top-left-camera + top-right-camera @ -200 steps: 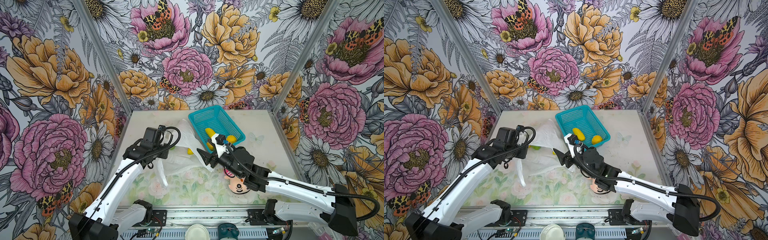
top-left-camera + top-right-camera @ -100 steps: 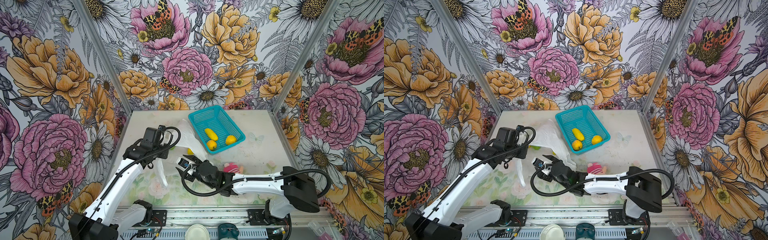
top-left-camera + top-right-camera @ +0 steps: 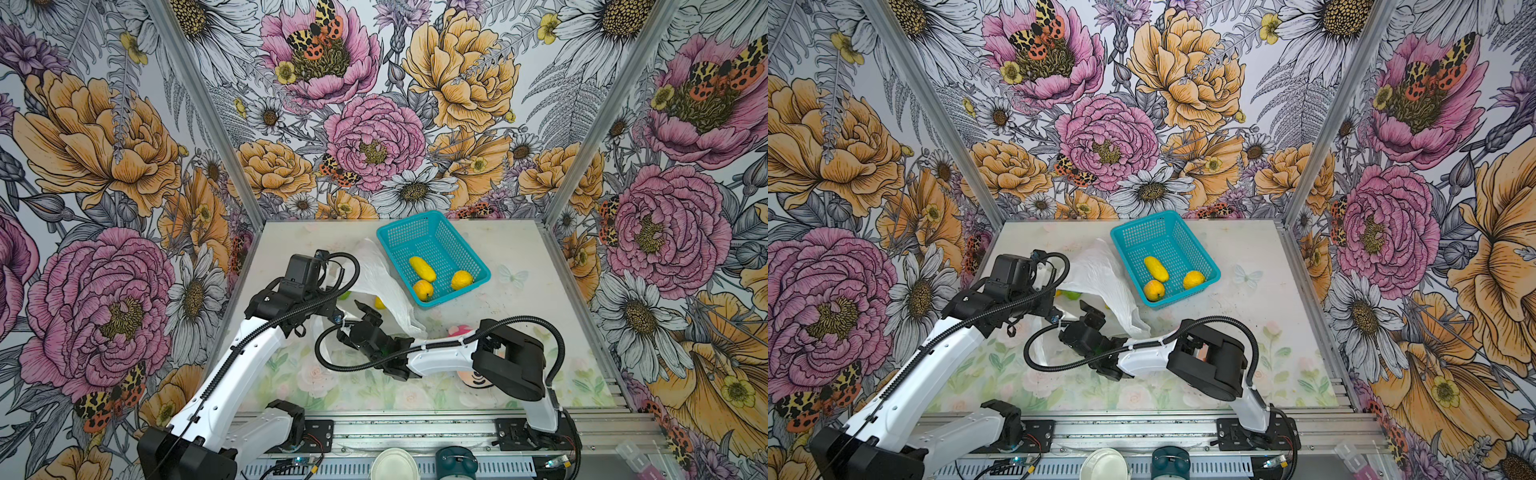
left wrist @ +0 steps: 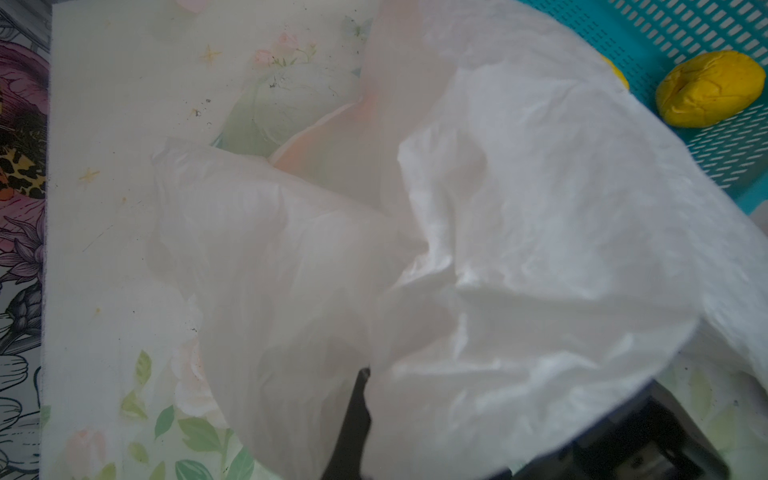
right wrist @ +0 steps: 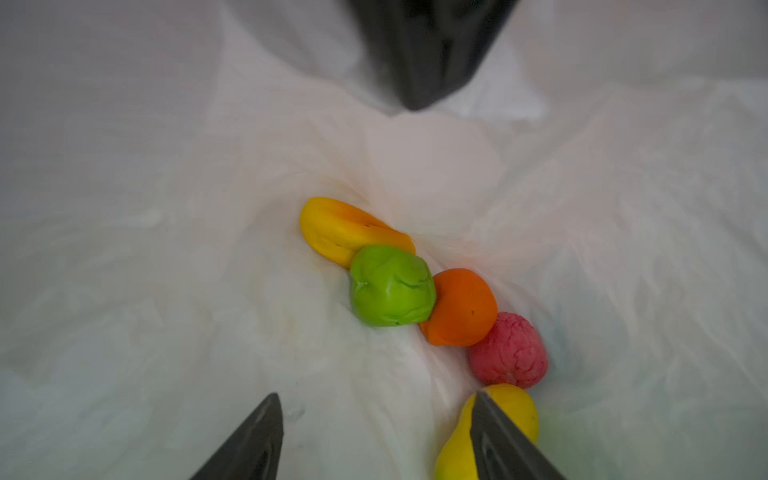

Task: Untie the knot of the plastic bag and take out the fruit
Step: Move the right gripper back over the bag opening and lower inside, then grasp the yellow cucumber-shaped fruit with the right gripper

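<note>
**A:** How far along is this?

**B:** The left fingers (image 4: pixel 353 415) are pinched shut on a fold of the thin, crinkly white plastic bag (image 3: pixel 382 278), holding its film up off the pale floral bench (image 3: pixel 540 291). No knot shows anywhere, so I judge the untying done. The bag's mouth gapes toward the right fingers.

**A:** And those?

**B:** The right fingers (image 5: pixel 253 444) stand wide apart with nothing between them, pushed into that mouth. Ahead of them a row lies on the film: a yellow-orange oblong toy fruit (image 5: pixel 340 232), a glossy green round fruit (image 5: pixel 390 286) against it, an orange round fruit (image 5: pixel 463 307) touching the green, and a bumpy pink-red fruit (image 5: pixel 509 351). A plain yellow fruit (image 5: pixel 511 409) sits just beside one finger, partly behind it and outside the gap.

**A:** So five are in the bag?

**B:** Five that I can see. Well beyond the right fingers, the teal mesh plastic basket (image 3: pixel 455 293) holds three: a yellow oblong fruit (image 3: pixel 422 269) and two yellow-orange round fruits (image 3: pixel 422 289).

**A:** What's left?

**B:** By my reckoning, emptying the bag. The plain yellow one looks nearest.
</note>
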`<state>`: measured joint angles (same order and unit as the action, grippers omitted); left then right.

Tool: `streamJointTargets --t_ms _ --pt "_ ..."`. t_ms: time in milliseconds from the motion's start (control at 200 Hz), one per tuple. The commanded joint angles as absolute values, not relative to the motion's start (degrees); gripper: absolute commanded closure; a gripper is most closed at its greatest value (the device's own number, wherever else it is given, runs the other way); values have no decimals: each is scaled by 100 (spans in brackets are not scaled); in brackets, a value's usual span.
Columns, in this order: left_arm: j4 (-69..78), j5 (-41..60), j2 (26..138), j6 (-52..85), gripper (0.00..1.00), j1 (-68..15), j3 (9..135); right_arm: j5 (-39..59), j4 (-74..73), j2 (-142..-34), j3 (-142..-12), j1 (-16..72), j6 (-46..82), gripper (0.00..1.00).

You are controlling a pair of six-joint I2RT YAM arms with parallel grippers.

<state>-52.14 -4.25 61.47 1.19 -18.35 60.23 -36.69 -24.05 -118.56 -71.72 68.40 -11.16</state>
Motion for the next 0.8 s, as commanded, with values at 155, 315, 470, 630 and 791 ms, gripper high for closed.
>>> streamJointTargets --t_ms 155,315,470,630,791 --pt "-5168 -316 6053 167 100 -1827 5972 -5047 -1420 -12463 -8247 6785 228 28" --pt "-5163 -311 6055 167 100 -1829 5976 -5336 -1304 -12511 -8222 6785 885 28" --pt "-5164 -320 6047 167 100 -1848 5976 -5747 -1021 -12575 -8244 6785 1489 27" --pt "-5174 -343 6031 167 100 -1878 5976 -5878 -217 -12684 -8545 6719 2170 27" --pt "-5175 -355 6024 167 100 -1898 5967 -5488 366 -12819 -8759 6457 2760 24"
